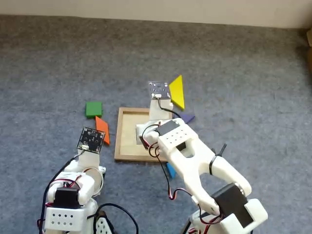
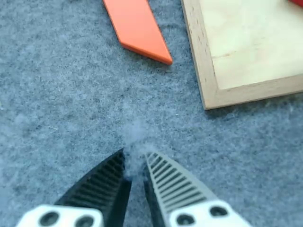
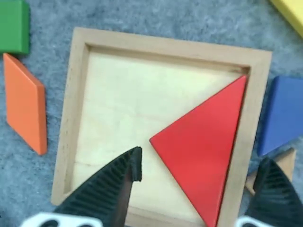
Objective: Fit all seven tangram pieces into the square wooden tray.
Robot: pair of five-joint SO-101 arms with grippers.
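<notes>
Near the middle of the carpet (image 1: pixel 243 73), tray (image 1: pixel 118 139): the square wooden frame lay flat, most of its floor bare.
Red triangle (image 3: pixel 203 156): lay flat inside the tray, one edge along the tray's right wall and the opposite corner pointing toward the tray's middle.
Right gripper (image 3: pixel 201 165): hung above the tray with its fingers spread wide and nothing gripped. The dark finger (image 3: pixel 118 189) was over the tray's bare floor and the other was past the tray's right wall. The red triangle lay under the gap.
Left gripper (image 2: pixel 136 158): sat over bare carpet off the tray's near left corner. Its fingers were drawn almost together, a slit between them, holding nothing.
Orange parallelogram (image 1: pixel 102 129): lay on the carpet just left of the tray, apart from its wall.
Green square (image 1: pixel 93 108): lay off the tray's far left corner, beyond the orange parallelogram.
Yellow triangle (image 1: pixel 177 91): lay off the tray's far right corner.
Dark blue piece (image 3: pixel 284 113): lay outside the tray, just beside its right wall.
Tan piece (image 3: pixel 284 163): a corner showed close to the tray's right wall, next to the dark blue piece. Its shape could not be told.
Light blue piece (image 1: pixel 170 170): lay by the tray's near right corner, partly under the right arm.
</notes>
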